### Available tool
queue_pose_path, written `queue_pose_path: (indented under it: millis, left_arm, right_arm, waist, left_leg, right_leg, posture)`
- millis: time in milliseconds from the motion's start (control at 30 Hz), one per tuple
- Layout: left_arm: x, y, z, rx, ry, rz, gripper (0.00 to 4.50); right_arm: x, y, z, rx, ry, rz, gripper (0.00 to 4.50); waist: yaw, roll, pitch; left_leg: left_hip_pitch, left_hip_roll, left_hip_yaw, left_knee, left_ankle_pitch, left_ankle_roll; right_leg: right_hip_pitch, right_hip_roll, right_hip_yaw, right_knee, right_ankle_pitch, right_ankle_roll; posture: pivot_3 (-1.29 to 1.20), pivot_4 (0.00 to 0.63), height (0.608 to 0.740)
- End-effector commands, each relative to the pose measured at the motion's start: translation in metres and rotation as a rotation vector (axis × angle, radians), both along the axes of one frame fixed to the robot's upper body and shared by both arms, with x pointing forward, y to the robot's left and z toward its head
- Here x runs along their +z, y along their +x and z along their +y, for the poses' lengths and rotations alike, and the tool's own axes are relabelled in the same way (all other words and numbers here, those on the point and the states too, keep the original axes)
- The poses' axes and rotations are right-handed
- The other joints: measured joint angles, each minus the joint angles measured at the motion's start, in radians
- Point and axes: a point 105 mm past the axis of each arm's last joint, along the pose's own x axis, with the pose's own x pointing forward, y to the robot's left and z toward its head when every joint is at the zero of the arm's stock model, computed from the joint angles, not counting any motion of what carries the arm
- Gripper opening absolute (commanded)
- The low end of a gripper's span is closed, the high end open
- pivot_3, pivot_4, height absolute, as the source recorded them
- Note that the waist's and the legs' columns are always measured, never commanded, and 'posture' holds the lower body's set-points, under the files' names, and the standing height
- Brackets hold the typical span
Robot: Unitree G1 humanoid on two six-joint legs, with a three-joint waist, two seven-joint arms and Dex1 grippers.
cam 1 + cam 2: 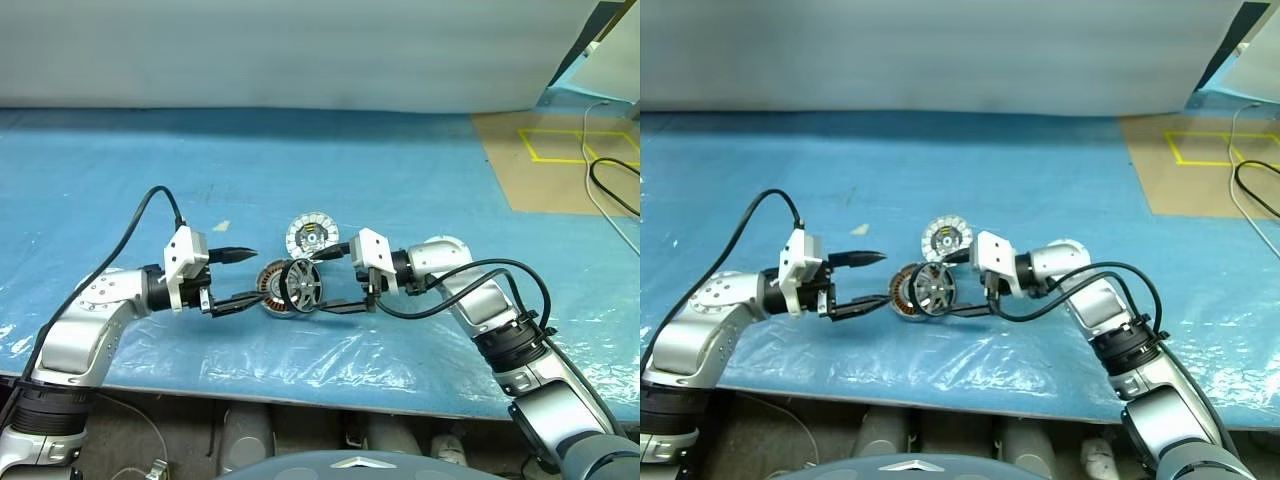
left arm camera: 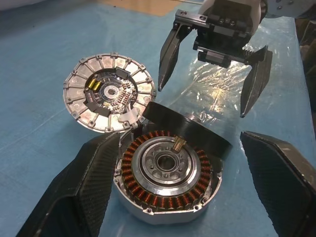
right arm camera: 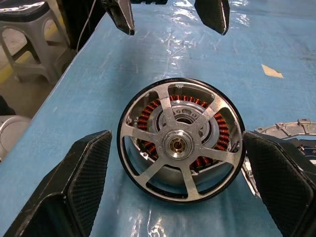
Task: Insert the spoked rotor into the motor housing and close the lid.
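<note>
Right wrist view: the spoked rotor (image 3: 180,145), a black-rimmed wheel with silver spokes, stands on edge on the blue-covered table (image 1: 120,180) and leans against the motor housing (image 2: 168,168), whose copper windings show behind the spokes. The right gripper (image 2: 202,101) is spread wide to either side of the rim and grasps nothing; the left gripper (image 3: 175,22), also released and empty, flanks the housing from the opposite side. The segmented lid (image 2: 108,94) lies just beyond. We judge that the rotor should be pinched squarely across its rim, tipped flat, centred hub over hub and lowered straight, since a tilted entry could jam against the windings.
</note>
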Motion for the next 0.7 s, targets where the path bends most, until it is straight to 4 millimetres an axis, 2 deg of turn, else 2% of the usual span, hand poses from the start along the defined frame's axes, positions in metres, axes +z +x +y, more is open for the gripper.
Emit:
queue_pose_path:
  millis: [33, 700]
  left_arm:
    - [0.010, -0.001, -0.003, -0.018, 0.016, -0.055, 4.14]
    - [0.002, -0.005, 0.001, 0.042, 0.006, -0.035, 4.14]
  right_arm:
    - [0.001, 0.001, 0.007, 0.038, -0.005, -0.044, 4.47]
    - [-0.006, 0.011, 0.018, 0.043, -0.009, -0.056, 4.47]
  waist:
    - [0.000, 0.000, 0.000]
    - [-0.001, 0.000, 0.000]
  left_leg:
    - [0.000, 0.000, 0.000, 0.000, 0.000, 0.000]
    - [0.000, 0.001, 0.000, 0.002, 0.000, 0.000]
  right_leg:
    - [0.000, 0.000, 0.000, 0.000, 0.000, 0.000]
    - [0.000, 0.000, 0.000, 0.002, 0.000, 0.000]
  posture:
    - [0.00, 0.150, 0.740]
    - [0.00, 0.150, 0.740]
